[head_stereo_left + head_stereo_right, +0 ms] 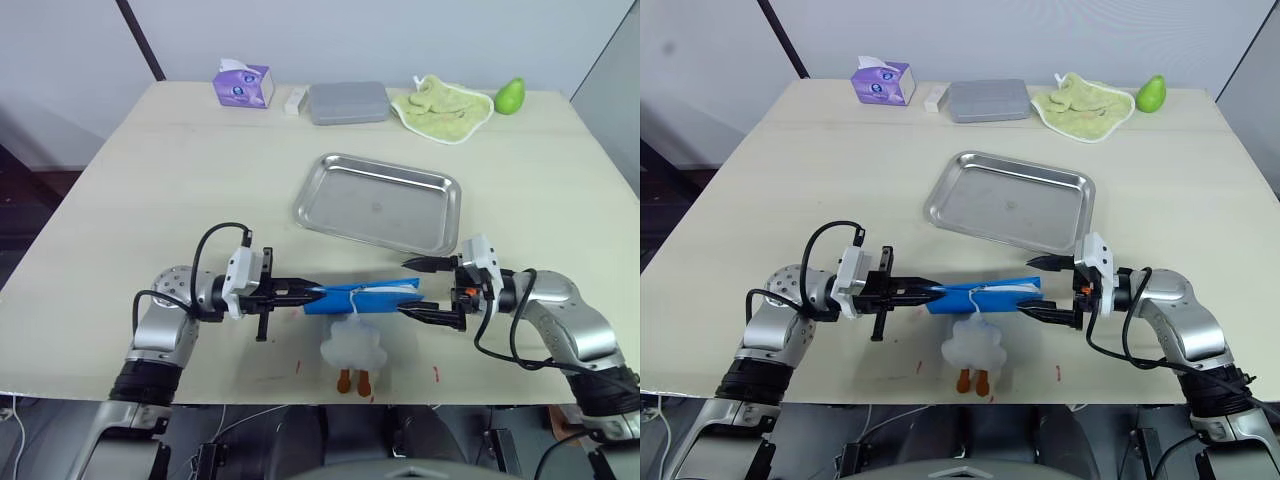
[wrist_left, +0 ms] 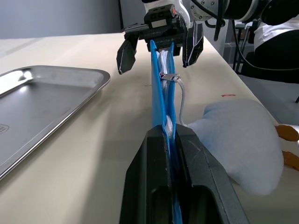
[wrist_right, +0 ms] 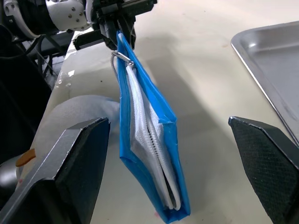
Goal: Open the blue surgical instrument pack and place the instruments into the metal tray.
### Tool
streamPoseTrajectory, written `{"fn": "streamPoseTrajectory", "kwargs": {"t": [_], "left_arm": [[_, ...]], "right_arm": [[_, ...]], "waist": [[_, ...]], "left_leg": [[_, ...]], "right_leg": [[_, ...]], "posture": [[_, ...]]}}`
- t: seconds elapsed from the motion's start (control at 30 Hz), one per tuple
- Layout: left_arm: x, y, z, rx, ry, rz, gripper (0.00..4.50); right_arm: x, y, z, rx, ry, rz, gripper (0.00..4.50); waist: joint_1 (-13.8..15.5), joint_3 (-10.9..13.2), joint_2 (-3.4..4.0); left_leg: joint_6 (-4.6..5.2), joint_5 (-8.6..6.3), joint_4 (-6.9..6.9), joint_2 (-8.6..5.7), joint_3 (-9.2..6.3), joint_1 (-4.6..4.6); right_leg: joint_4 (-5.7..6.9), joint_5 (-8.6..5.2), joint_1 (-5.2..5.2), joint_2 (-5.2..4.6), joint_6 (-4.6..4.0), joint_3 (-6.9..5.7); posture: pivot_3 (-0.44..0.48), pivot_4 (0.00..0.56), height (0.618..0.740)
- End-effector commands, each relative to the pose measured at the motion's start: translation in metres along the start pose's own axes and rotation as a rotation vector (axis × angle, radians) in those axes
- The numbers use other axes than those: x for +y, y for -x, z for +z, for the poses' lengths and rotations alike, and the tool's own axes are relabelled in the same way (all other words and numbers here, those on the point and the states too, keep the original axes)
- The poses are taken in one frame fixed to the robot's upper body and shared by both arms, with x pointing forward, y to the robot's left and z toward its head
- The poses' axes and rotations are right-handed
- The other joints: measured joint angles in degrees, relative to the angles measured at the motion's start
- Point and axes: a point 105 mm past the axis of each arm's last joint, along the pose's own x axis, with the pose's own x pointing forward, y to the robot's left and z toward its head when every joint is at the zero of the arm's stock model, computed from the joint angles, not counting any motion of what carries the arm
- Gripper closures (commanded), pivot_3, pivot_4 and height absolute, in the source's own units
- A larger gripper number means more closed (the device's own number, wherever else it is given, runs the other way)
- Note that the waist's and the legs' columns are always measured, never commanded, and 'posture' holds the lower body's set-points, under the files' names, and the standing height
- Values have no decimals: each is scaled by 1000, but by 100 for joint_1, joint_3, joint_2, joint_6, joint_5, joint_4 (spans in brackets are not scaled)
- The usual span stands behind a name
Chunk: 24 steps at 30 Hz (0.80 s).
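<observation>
The blue surgical instrument pack stands on its long edge near the table's front edge, between my two grippers. My left gripper is shut on its left end; the left wrist view shows the fingers pinching the blue fabric. At the other end my right gripper is open, one finger on either side and neither touching it. There the pack gapes slightly, showing white lining and a zipper. The instruments are hidden. A cord from the zipper pull leads to a white plush toy. The metal tray lies empty just beyond.
Along the far edge sit a purple tissue box, a small white object, a grey rectangular box, a yellow-green cloth and a green fruit. The plush toy lies at the front edge, right below the pack.
</observation>
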Motion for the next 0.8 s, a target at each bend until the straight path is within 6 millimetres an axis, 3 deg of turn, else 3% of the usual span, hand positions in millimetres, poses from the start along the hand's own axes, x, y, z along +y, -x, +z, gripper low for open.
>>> {"fn": "streamPoseTrajectory", "kwargs": {"t": [0.03, 0.27, 0.63, 0.67, 0.8], "left_arm": [[2, 4, -3, 42, 18, 9, 4500], [7, 1, 2, 38, 15, 14, 4500], [15, 8, 19, -59, 80, 68, 4500], [15, 9, 21, -69, 91, 67, 3762], [19, 12, 30, -85, 105, 97, 2244]], "right_arm": [[3, -4, 12, -23, 62, 38, 811], [6, -8, 15, -28, 68, 66, 4404], [3, -6, 13, -18, 73, 53, 4468], [3, -6, 13, -20, 75, 49, 4500], [-2, -2, 18, -25, 89, 23, 4500]], "waist": [[1, 0, 0], [4, 0, 0], [10, 1, 0], [11, 1, 0], [21, 1, 1]], "left_leg": [[0, 0, 0, 0, 0, 0], [0, 0, 0, 0, 0, -1], [-1, 0, 1, 0, 0, -2], [-1, 0, 1, 0, 0, -2], [-1, 0, 2, 0, -1, -6]], "right_leg": [[0, 0, 0, 0, 0, 0], [0, 0, 0, -1, 0, 0], [0, 0, 0, -1, 0, 0], [0, 0, 0, -1, 0, 0], [-1, 0, -2, -2, 1, -2]], "posture": [[0, 150, 740], [0, 150, 740], [0, 150, 740], [0, 150, 740], [0, 150, 740]]}}
